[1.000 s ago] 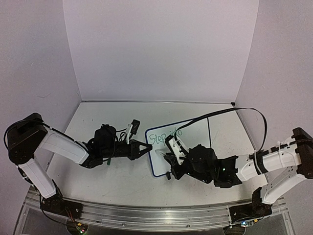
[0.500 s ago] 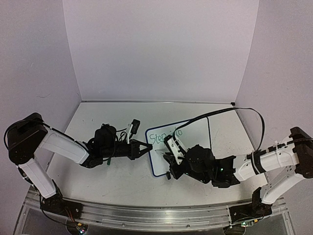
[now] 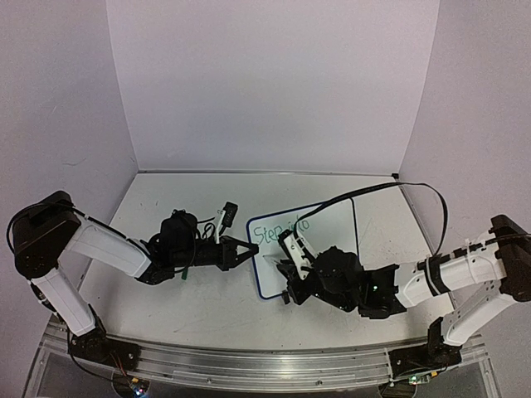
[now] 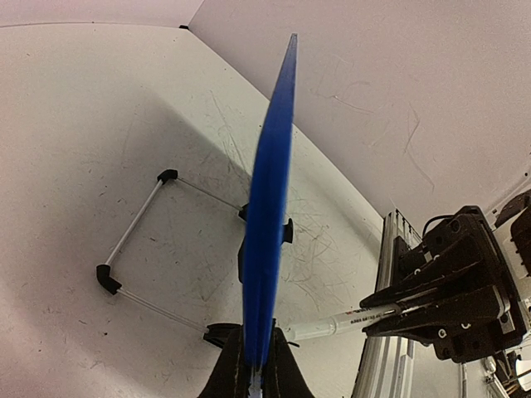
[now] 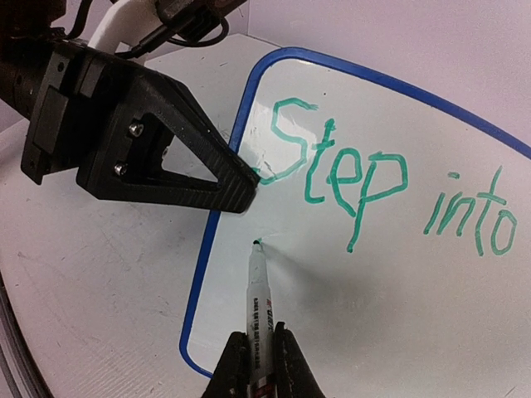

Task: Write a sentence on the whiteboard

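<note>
The whiteboard (image 3: 332,224) stands tilted at the table's middle, its blue rim (image 4: 270,207) edge-on in the left wrist view. My left gripper (image 3: 251,251) is shut on the board's left edge (image 5: 217,232), and its black finger (image 5: 166,149) shows in the right wrist view. The sentence (image 5: 357,178) reads "Step into" in green on one slanted line (image 3: 280,231). My right gripper (image 5: 259,356) is shut on a white marker (image 5: 257,298). The marker's tip (image 5: 255,242) touches the board below the "S", with a tiny green mark there. The right gripper (image 3: 286,269) covers the board's lower part.
A wire stand with black feet (image 4: 133,240) props the board from behind. The tabletop (image 3: 191,298) carries faint grey scribbles. An aluminium rail (image 3: 249,365) runs along the near edge. The right arm's black cable (image 3: 415,186) arcs over the board's far right corner. Walls close three sides.
The right arm has crept slightly to the left with the marker. The left arm and the board have stayed put.
</note>
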Available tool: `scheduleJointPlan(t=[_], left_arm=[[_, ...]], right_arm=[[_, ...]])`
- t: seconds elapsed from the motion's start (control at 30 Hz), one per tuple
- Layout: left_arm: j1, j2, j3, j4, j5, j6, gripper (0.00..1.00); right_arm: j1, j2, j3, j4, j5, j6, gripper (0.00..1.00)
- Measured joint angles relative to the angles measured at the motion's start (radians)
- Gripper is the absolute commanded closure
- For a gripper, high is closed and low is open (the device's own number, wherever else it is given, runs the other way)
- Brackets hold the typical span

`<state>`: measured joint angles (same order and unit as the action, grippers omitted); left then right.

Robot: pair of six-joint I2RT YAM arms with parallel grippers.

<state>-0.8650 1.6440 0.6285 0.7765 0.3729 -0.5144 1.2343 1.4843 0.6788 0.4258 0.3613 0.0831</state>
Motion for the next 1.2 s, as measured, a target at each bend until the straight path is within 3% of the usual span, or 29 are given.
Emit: scheduleJointPlan(t=[1.2], left_arm=[[0.000, 0.000, 0.000, 0.000, 0.000, 0.002, 1.00]], right_arm=[[0.019, 0.000, -0.023, -0.048, -0.023, 0.078, 1.00]])
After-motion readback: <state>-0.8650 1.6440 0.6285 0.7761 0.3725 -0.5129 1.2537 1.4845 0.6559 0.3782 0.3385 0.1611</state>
